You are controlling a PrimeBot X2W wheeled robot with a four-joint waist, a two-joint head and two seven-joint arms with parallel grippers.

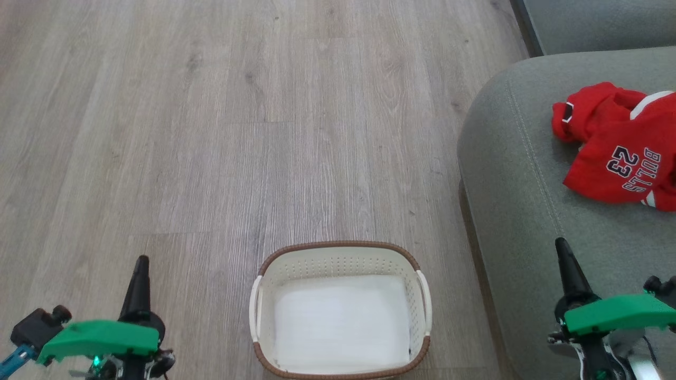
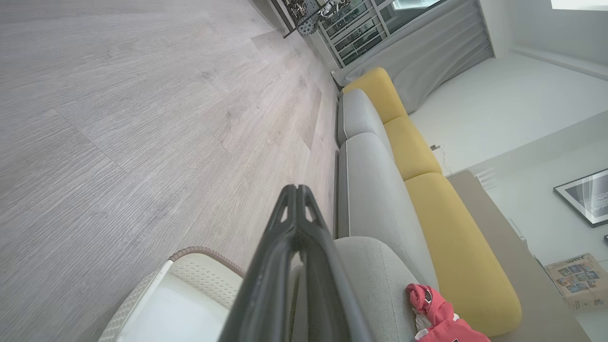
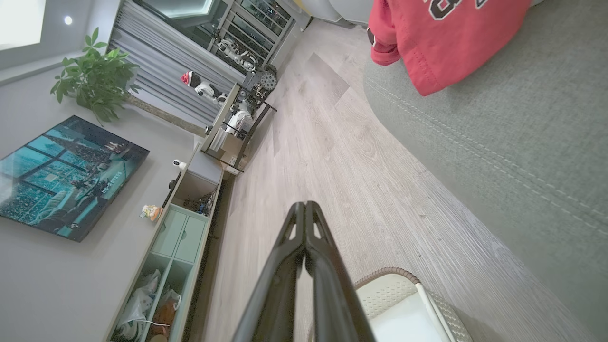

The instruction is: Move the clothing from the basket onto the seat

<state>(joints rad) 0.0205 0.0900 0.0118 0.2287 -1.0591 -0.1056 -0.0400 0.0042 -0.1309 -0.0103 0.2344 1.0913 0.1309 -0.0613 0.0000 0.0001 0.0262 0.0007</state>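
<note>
Head view: red "BULLS 23" jersey (image 1: 618,153) lies on the seat (image 1: 517,211), right of the basket (image 1: 338,244); left gripper (image 1: 141,261) and right gripper (image 1: 561,244) pinched together, empty.

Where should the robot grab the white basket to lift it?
Probably by its white handles, the left handle and the right handle, coming down from above. The basket stands upright on the floor, open top up, and a handle sits on each side of its rim, nearest the left pincer and right pincer.
</note>
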